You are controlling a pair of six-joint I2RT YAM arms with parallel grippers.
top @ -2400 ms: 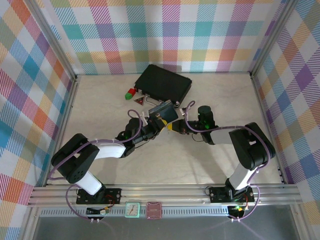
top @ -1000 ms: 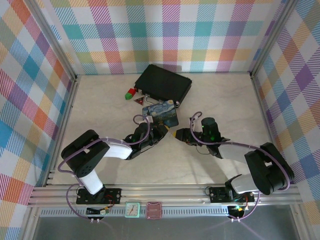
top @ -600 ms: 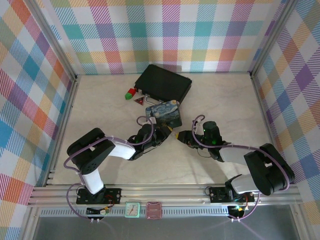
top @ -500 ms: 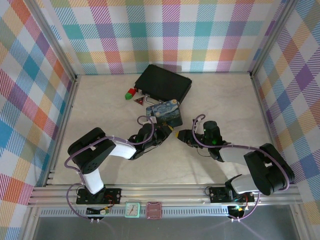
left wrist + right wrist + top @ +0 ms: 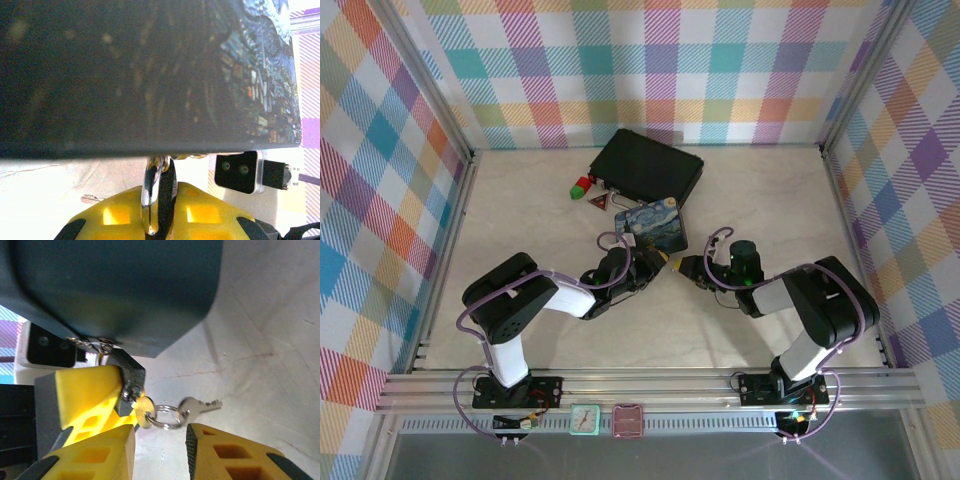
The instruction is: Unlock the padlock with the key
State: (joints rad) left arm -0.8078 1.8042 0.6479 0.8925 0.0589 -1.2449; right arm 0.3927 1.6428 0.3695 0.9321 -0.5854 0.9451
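The padlock [image 5: 128,381] is a small dark grey block hanging from the latch of the blue starry tin [image 5: 658,225]. A key [image 5: 144,411] is stuck in its keyhole, and a ring [image 5: 166,418] links it to a spare key [image 5: 200,405] lying over the table. My left gripper [image 5: 165,189] is shut on the padlock's dark body just under the tin. My right gripper [image 5: 160,434] faces the padlock from the other side. Its yellow fingers [image 5: 215,447] stand apart just below the ring, with nothing between them.
A black case [image 5: 648,167] lies at the back, with a red block [image 5: 579,188] and a green block [image 5: 585,180] at its left corner. The two grippers meet tip to tip at mid-table [image 5: 668,264]. Bare marble table [image 5: 520,220] spreads left and right.
Both grippers and the tin have shifted slightly right. The right arm's elbow has folded back toward the middle. The right jaws have opened.
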